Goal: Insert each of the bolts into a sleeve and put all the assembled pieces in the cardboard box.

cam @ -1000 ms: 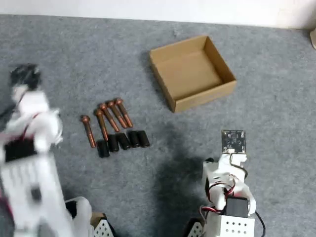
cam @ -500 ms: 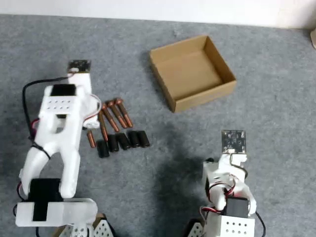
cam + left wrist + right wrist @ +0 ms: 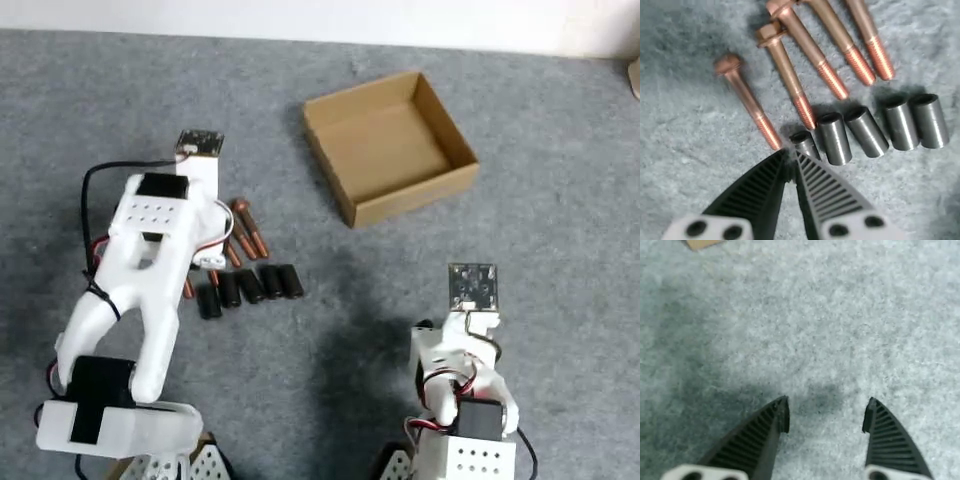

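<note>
Several copper bolts [image 3: 790, 82] lie side by side on the grey carpet, with a row of several dark sleeves [image 3: 867, 131] at their threaded ends. My left gripper [image 3: 791, 160] hangs shut just above the end sleeve [image 3: 804, 144] and the tip of the outermost bolt [image 3: 747, 102], holding nothing. In the high view the left arm [image 3: 150, 235] covers most of the bolts [image 3: 250, 230]; the sleeves [image 3: 250, 287] show beside it. The cardboard box [image 3: 412, 198] stands open farther back. My right gripper [image 3: 826, 415] is open over bare carpet.
The right arm [image 3: 468, 345] sits folded near the front edge, well short of the box. Grey carpet [image 3: 540, 250] covers the whole table, with free room between the sleeves and the box. A pale wall edge runs along the back.
The left arm has swung in from the far left and come over the bolts and sleeves. The right arm has not moved.
</note>
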